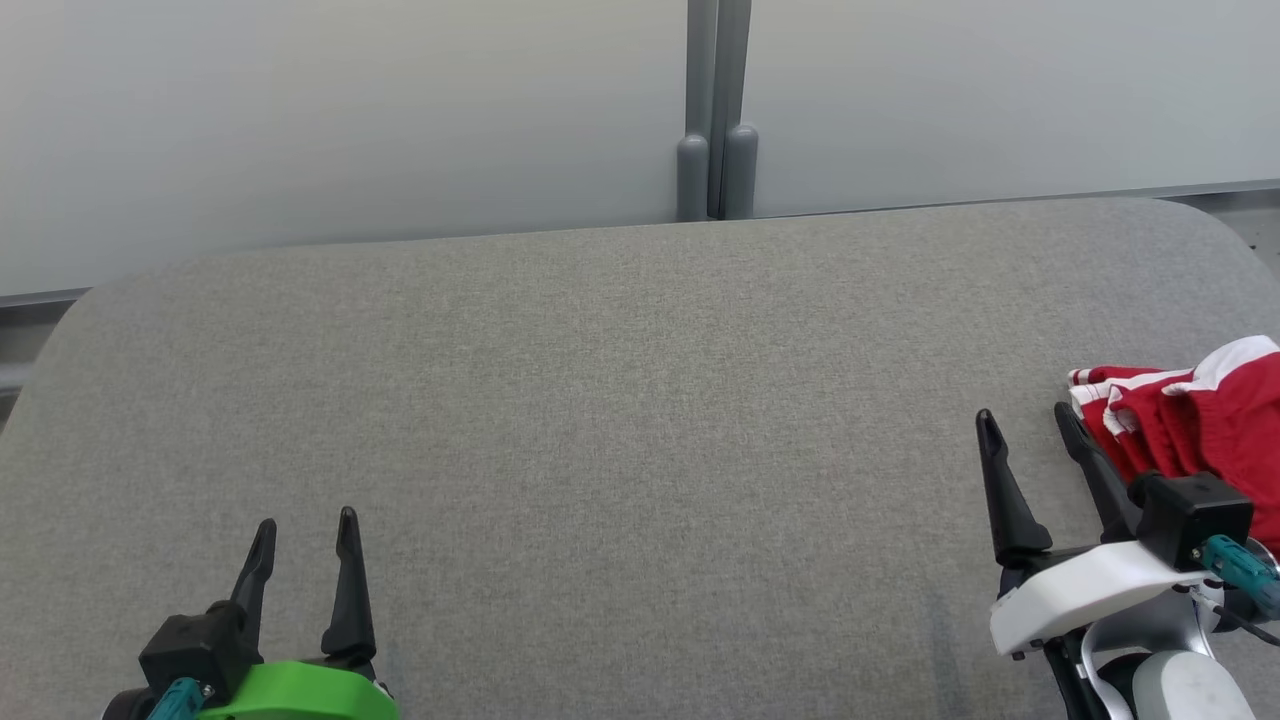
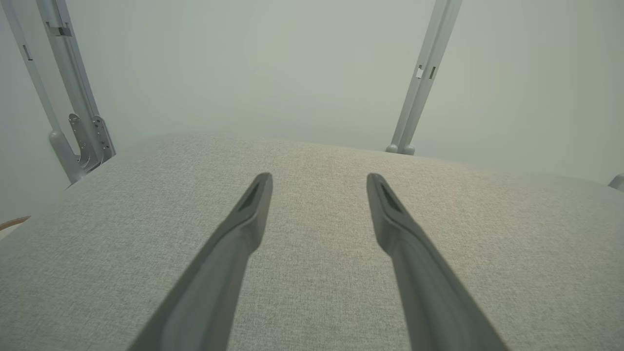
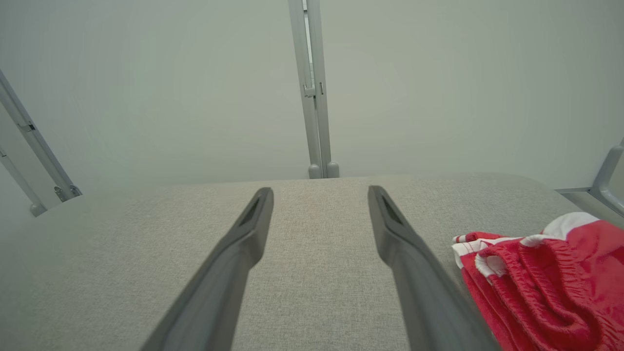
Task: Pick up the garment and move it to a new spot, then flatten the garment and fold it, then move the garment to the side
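At the right edge of the desk (image 1: 600,400), toward the front corner: the garment (image 1: 1195,420), red with white trim, heaped in soft ridges with an elastic band showing. Lies off to one side, which is where the task's last step wants it. Looks bunched rather than squared off, though cut short by the picture's edge and partly hidden behind the right wrist, so possibly a loose fold after all.

Fits two readings equally well: a crumpled heap due to be lifted and carried to a fresh spot, or a rough bundle already folded and set aside. Impossible to settle between them from this moment alone. Across the middle of the desk, from back edge to front: plain grey fabric, with no cloth spread flat on it.

Right hand (image 1: 1024,412): fingers spread wide, gripping nothing, low over the desk just beside the garment on its inner side, tips aimed at the back edge. Left hand (image 1: 306,520): likewise wide apart and empty, near the front-left corner, well apart from the garment.

On the early reading, everything left: lifting, moving, flattening, folding, setting aside. On the late reading, nothing left at all.
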Robot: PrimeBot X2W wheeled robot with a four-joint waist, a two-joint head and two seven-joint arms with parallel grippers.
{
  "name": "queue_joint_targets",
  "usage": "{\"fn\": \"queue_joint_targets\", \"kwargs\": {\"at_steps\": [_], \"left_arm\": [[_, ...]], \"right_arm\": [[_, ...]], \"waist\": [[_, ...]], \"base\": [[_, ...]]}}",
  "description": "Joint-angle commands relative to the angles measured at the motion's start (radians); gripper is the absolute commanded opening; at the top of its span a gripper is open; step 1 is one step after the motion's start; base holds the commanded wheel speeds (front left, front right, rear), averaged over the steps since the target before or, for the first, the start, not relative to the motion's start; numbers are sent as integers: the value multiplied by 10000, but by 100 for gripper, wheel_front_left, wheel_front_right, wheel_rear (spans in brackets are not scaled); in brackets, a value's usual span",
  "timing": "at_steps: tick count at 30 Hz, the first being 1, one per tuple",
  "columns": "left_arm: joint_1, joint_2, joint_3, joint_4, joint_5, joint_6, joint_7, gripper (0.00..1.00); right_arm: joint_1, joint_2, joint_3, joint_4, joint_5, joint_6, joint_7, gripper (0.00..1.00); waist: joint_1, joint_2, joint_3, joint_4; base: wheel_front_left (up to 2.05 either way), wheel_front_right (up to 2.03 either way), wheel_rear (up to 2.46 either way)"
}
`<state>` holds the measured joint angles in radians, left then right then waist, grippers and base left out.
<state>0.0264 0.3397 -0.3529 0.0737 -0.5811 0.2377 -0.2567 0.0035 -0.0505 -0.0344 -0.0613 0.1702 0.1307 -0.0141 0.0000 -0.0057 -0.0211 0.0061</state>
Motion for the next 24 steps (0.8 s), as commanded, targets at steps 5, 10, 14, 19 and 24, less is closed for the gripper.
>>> {"fn": "queue_joint_targets", "kwargs": {"at_steps": [5, 10, 14, 19, 24], "left_arm": [[249, 29, 66, -120, 74, 141, -46, 100], [200, 56, 3, -162, 134, 189, -43, 100], [119, 103, -33, -200, 172, 191, -16, 100], [44, 146, -106, -250, 193, 200, 70, 100], [-54, 188, -202, -285, 233, 178, 163, 100]], "right_arm": [[317, -12, 153, -128, 334, 1, -156, 100], [328, -10, 135, -123, 375, 1, -224, 100], [246, -11, 131, -163, 314, 1, -251, 100], [190, -10, 70, -192, 276, 1, -252, 100], [122, -10, -10, -240, 274, 1, -244, 100]], "waist": [[0, 57, -7, -1], [0, 57, -1, 49], [0, 57, -2, 87], [0, 57, 22, 114], [0, 57, 94, 114]], "base": [[0, 0, 0], [0, 0, 0], [0, 0, 0], [0, 0, 0], [0, 0, 0]]}}
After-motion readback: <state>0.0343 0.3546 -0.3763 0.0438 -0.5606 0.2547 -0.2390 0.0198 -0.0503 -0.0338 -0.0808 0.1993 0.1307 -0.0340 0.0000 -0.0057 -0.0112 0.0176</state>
